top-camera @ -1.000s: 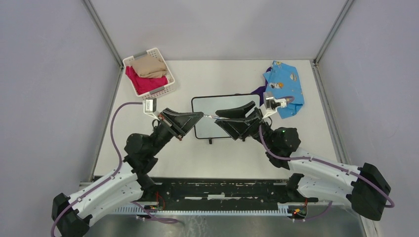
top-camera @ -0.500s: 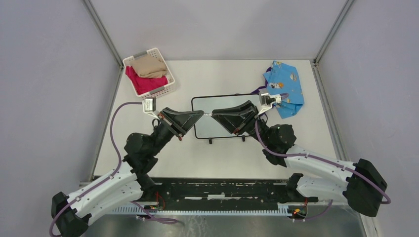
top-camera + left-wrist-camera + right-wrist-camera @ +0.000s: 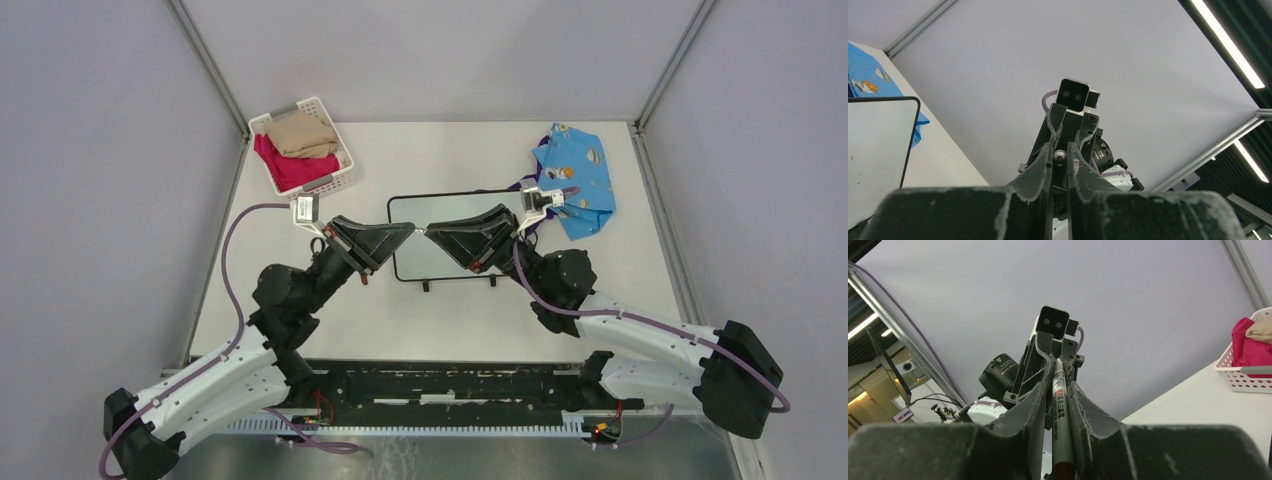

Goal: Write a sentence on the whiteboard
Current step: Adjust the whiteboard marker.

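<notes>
The whiteboard lies flat mid-table, its black frame also showing at the left of the left wrist view. Above it my two grippers meet tip to tip. A grey marker with black print runs between them. My right gripper is closing on the marker's barrel, its fingers at both sides. My left gripper is shut on the marker's other end, whose round tip shows between its narrow jaws. The board's surface looks blank where visible.
A white basket with pink and tan cloth stands at the back left, also seen in the right wrist view. A blue patterned cloth lies at the back right. Grey enclosure walls ring the table.
My right gripper has shifted slightly left and its jaws have nearly closed round the marker. The left arm has barely moved.
</notes>
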